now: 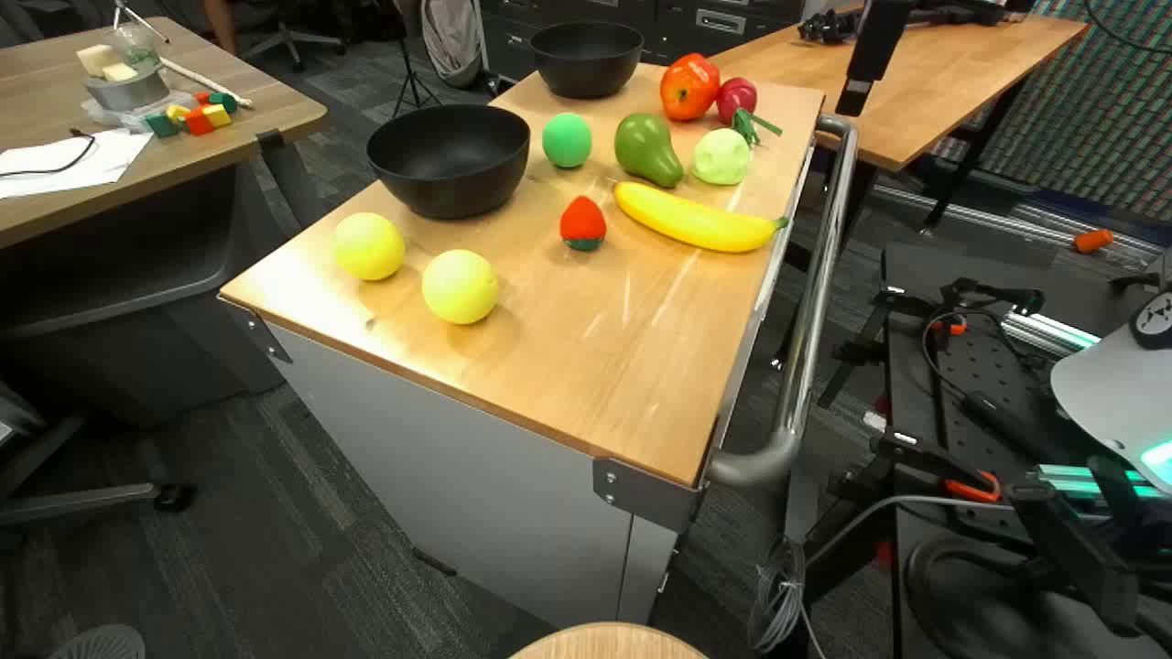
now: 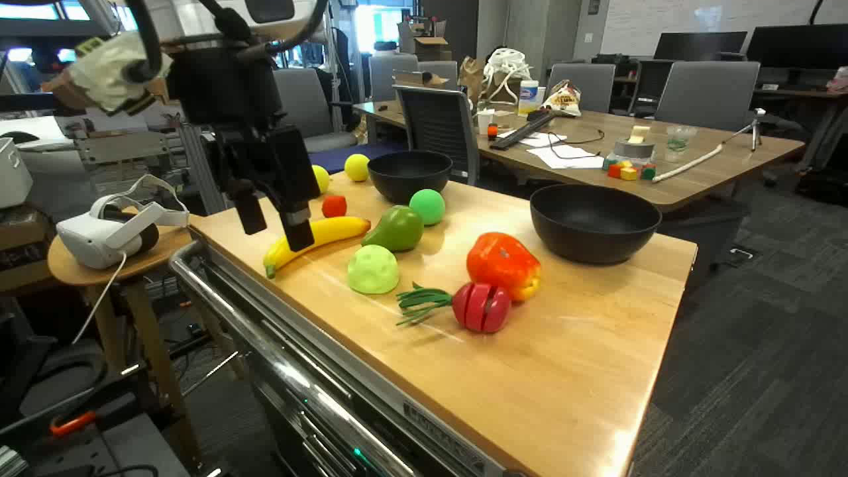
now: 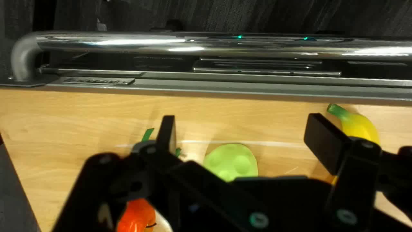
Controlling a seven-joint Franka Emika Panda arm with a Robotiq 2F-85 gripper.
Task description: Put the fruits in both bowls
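My tabletop (image 1: 632, 366) had both black bowls (image 1: 449, 194) along one long edge, and I had the hand (image 3: 243, 135) hanging above it, spread wide. Banana (image 1: 700, 220), red-orange pepper (image 1: 689, 88), two yellow balls (image 1: 460, 286) and a little red piece (image 1: 583, 221) just lay on the tabletop outside the bowls.

The black gripper (image 2: 275, 222) hangs in an exterior view with its two fingers (image 2: 293, 169) pointing down, slightly slanted, below its thick body (image 2: 222, 83) near the top edge. In the wrist view the fingers stand well apart, their flat pads (image 3: 323, 145) facing each other across a wide gap. In an exterior view the gripper's dark lower end shows at the top edge, leaning, and part of the white arm (image 1: 1099, 389) is at the right edge, a green glow on it.
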